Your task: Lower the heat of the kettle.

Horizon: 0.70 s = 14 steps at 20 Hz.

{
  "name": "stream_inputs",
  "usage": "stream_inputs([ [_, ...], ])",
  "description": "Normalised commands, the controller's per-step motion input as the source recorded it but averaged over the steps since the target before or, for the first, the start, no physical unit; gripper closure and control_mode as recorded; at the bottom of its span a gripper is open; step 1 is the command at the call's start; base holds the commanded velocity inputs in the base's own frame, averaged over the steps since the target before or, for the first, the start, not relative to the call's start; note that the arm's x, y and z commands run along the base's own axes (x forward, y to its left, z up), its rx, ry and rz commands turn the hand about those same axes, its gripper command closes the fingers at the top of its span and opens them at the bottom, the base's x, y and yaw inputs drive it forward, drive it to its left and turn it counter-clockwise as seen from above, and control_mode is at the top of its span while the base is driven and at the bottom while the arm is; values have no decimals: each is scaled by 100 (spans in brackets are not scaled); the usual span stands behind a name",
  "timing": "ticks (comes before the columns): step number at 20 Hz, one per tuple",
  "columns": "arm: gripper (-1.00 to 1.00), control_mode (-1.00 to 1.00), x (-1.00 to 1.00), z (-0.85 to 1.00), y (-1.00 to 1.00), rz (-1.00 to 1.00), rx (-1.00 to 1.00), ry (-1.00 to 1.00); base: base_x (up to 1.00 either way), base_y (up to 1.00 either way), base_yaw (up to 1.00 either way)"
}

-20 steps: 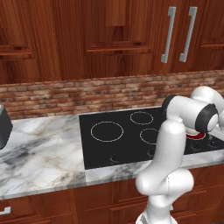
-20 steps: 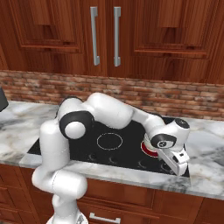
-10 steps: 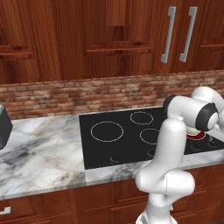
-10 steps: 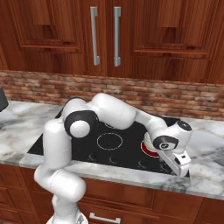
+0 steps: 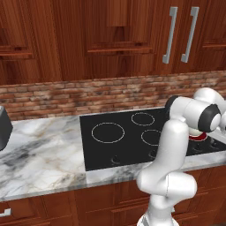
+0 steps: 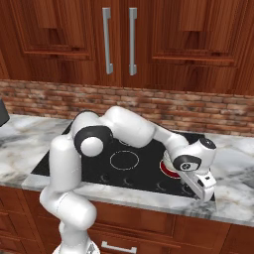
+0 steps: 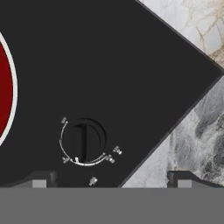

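Lower centre of hand view: knob (image 7: 83,142) untouched ahead of your gripper's (image 7: 109,180) spread fingertips; burner (image 7: 5,89) red; turning remains.

A round black stove knob (image 7: 83,142), ringed by a thin white dial arc and small tick marks, is sitting flat on the black cooktop (image 7: 109,70) just ahead of the open pincer (image 7: 111,181), while a red glowing burner (image 7: 5,89) is lying off to one side.
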Motion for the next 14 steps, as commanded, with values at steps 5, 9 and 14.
stream_inputs([
  [5, -100, -100, 6, -2, 1, 0, -1, 0, 0, 0, 0],
  [9, -100, -100, 10, 0, 0, 0, 0, 0, 0, 0, 0],
  [14, -100, -100, 14, 0, 0, 0, 0, 0, 0, 0, 0],
])
